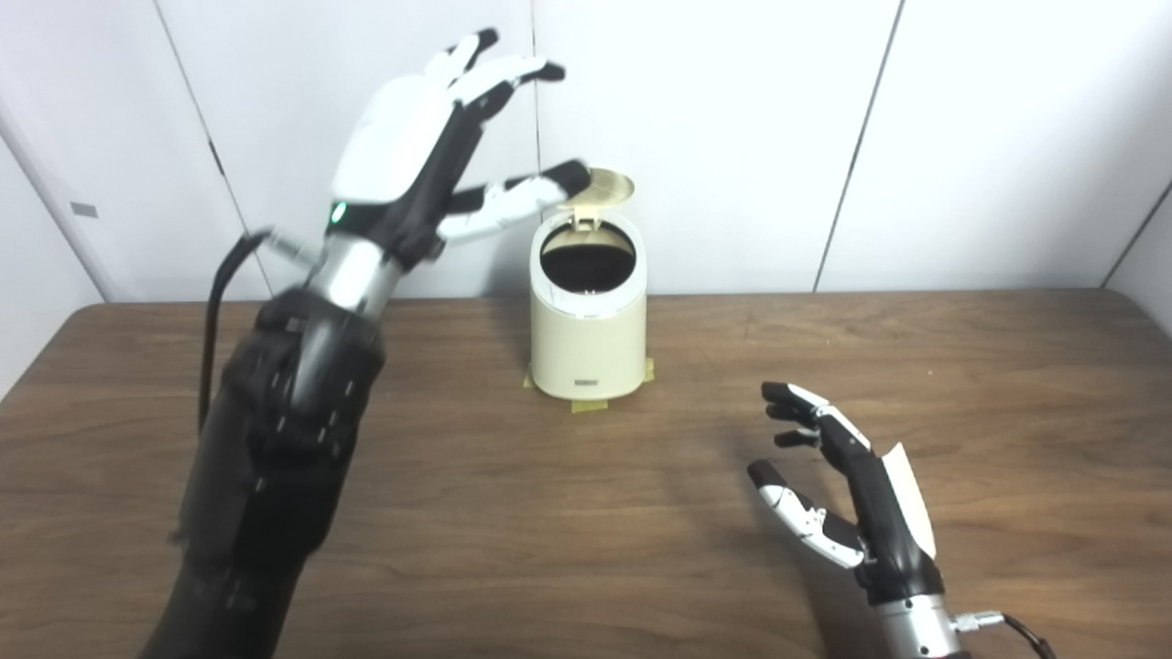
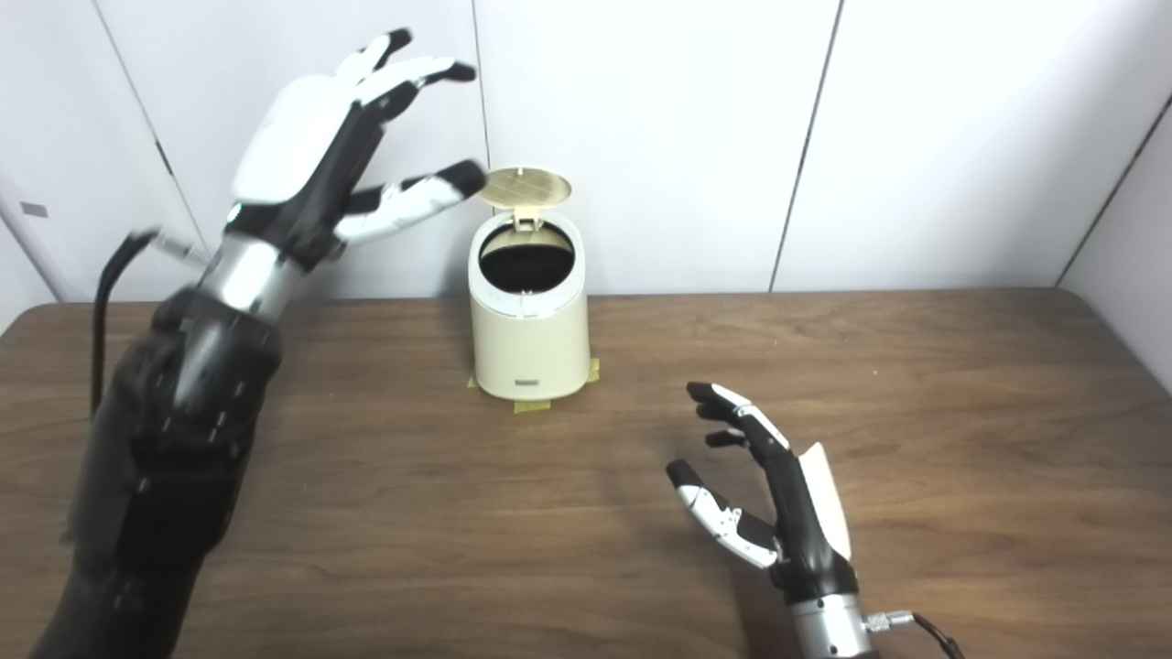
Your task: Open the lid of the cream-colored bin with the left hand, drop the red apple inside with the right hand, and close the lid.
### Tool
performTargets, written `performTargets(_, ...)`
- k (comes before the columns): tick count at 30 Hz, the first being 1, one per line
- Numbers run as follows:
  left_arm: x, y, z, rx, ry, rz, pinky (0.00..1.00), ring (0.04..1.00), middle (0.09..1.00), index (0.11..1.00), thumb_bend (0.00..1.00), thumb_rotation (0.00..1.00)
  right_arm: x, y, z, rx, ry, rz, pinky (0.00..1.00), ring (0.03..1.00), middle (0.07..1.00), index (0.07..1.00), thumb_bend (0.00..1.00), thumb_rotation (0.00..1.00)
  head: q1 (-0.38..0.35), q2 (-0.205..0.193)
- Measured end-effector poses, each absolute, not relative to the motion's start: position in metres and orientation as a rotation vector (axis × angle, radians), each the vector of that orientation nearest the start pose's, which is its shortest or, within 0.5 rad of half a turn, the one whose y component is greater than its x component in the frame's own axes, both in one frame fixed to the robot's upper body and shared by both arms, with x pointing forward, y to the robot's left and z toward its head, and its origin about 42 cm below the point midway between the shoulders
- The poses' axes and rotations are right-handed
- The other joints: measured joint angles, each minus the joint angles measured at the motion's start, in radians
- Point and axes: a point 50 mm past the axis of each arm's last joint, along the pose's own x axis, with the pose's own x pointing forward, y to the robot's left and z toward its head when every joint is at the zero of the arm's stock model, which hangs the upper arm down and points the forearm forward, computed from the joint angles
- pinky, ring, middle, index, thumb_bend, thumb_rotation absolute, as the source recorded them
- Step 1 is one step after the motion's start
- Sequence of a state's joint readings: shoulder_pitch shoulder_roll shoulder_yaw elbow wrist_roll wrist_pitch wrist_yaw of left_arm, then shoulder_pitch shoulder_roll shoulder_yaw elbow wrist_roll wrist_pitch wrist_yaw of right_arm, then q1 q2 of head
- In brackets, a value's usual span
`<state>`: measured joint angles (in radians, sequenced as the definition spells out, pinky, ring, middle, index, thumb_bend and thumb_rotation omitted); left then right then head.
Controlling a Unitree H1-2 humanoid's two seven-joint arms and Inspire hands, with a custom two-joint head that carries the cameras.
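The cream-colored bin (image 1: 588, 339) stands at the back middle of the wooden table (image 1: 549, 531), on yellow tape marks. Its round lid (image 1: 606, 189) is tipped up and back, and the dark inside shows. My left hand (image 1: 430, 151) is raised to the left of the bin, open, fingers spread; its thumb tip is right by the lid's edge. My right hand (image 1: 838, 494) is open and empty, low over the table at the front right. No red apple shows in either view.
White wall panels (image 1: 961, 137) stand just behind the table's far edge. The left arm's dark sleeve (image 1: 275, 458) reaches up over the table's left side. A cable (image 1: 215, 311) hangs from the left wrist.
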<state>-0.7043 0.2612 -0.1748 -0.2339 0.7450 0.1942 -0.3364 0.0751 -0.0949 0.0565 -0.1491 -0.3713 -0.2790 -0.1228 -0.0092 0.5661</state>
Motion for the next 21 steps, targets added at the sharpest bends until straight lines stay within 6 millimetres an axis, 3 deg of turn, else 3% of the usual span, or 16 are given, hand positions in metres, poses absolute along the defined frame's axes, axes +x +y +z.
performTargets(7, 0.435, 0.16, 0.358, 1.141, -0.495, -0.197, 0.98, 0.95, 0.89, 0.85, 0.78, 1.0, 0.255, -0.224, 0.136, -0.424, -0.379, -0.018, 0.64, 0.761, 0.785, 0.769, 0.2, 0.46, -0.005, -0.005)
performTargets(14, 0.462, 0.145, 0.35, 1.224, -0.431, -0.218, 1.0, 0.985, 0.896, 0.862, 0.83, 1.0, 0.256, -0.224, 0.135, -0.436, -0.378, -0.017, 0.65, 0.763, 0.78, 0.766, 0.21, 0.53, 0.003, -0.006)
performTargets(21, 0.471, 0.137, 0.343, 1.248, -0.429, -0.221, 1.0, 1.0, 0.907, 0.858, 0.82, 0.98, 0.258, -0.224, 0.135, -0.427, -0.379, -0.019, 0.65, 0.761, 0.78, 0.765, 0.21, 0.52, 0.002, -0.011)
